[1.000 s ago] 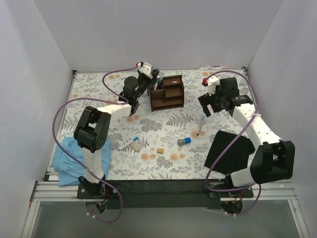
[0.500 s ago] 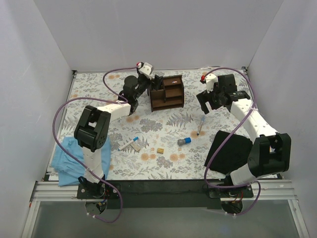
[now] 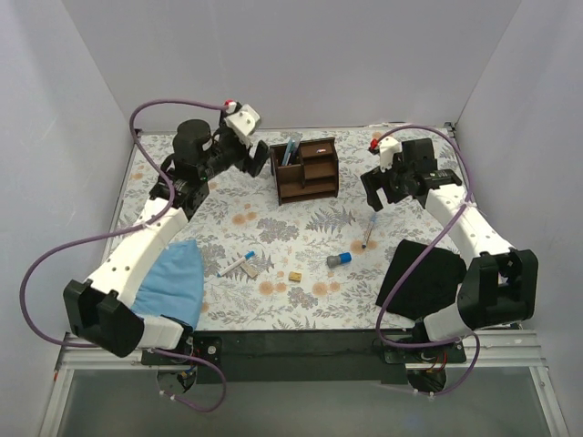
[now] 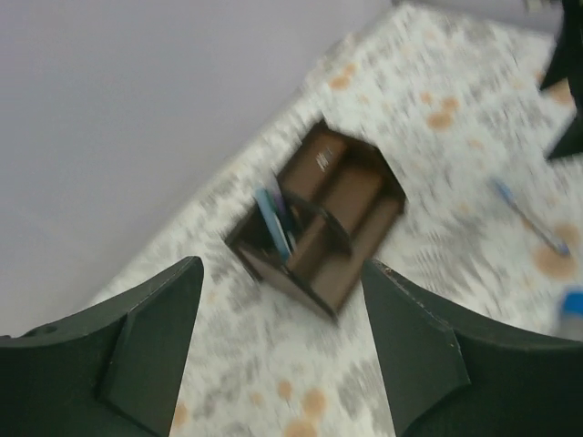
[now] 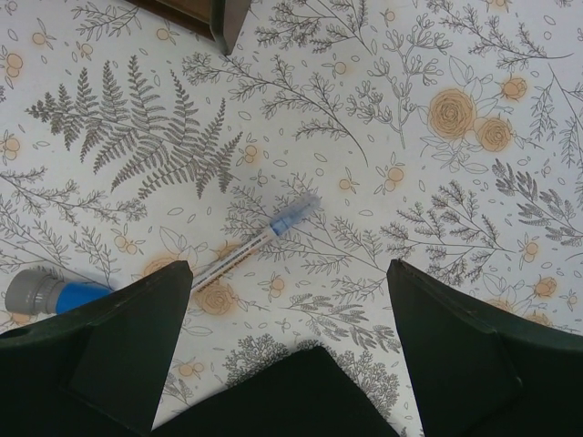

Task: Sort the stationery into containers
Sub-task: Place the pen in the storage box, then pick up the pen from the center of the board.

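The dark-brown organiser (image 3: 306, 170) stands at the back of the table, with blue and teal pens (image 3: 289, 150) upright in its left tall slot. My left gripper (image 3: 259, 160) hovers just left of it, open and empty; the wrist view shows the organiser (image 4: 339, 211) and its pens (image 4: 272, 221) beyond the left gripper (image 4: 282, 266). My right gripper (image 3: 377, 195) hangs open above a blue-capped white pen (image 3: 367, 231). That pen (image 5: 248, 242) lies ahead of the right gripper (image 5: 288, 266). A blue-and-grey cylinder (image 3: 339, 259), tan block (image 3: 295, 276), white marker (image 3: 236, 264) and beige piece (image 3: 252, 269) lie on the table.
A light-blue cloth (image 3: 175, 282) lies at the front left under my left arm. A black cloth (image 3: 423, 273) lies at the front right, and the black cloth (image 5: 291, 391) stops short of the spot below my right gripper. White walls close the table's back and sides.
My left gripper has opened and pulled back left from the organiser, leaving a pen in the slot; the whole left arm has swung outward. The right gripper has shifted slightly left.
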Tool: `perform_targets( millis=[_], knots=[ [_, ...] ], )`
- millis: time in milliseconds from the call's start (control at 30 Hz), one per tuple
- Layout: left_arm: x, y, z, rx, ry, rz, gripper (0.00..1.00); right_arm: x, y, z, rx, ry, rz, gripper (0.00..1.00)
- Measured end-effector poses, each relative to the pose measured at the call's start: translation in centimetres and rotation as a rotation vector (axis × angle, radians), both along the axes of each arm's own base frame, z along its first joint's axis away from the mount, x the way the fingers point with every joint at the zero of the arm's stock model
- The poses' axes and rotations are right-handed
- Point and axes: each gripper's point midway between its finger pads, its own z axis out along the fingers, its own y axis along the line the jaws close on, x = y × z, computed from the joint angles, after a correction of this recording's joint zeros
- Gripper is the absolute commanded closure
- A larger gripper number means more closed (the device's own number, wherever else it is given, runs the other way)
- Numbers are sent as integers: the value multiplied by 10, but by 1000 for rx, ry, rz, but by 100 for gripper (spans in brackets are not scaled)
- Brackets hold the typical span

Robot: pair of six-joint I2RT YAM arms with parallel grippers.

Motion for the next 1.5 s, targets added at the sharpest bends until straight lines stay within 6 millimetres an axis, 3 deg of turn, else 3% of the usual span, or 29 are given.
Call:
perform_targets(
  millis=[33,133,233,300,400,733,1100,1267,1500],
  knots=[
    [-12,2,-13,41,54,-24,34,-2,0,0,2,-1,1,2],
    [-44,9,-83,181,277,-93,41,-7,1,2,13,-4,2,3],
    [-82,20,-179,342,588,-167,44,-10,2,5,29,-5,-3,3],
    [-105,30,-227,423,781,-193,44,-12,3,7,39,-6,1,3],
    [-124,42,-263,487,925,-178,46,-16,4,7,46,-6,7,3],
    [-119,53,-306,617,998,-60,52,-32,4,-2,54,17,18,3],
    [-127,68,-345,742,1027,32,61,-35,4,-3,57,14,20,3],
    [-126,66,-348,779,980,52,98,-40,3,-9,54,29,20,3],
    [-129,60,-340,806,956,33,100,-40,1,-11,46,30,15,3]
  ],
)
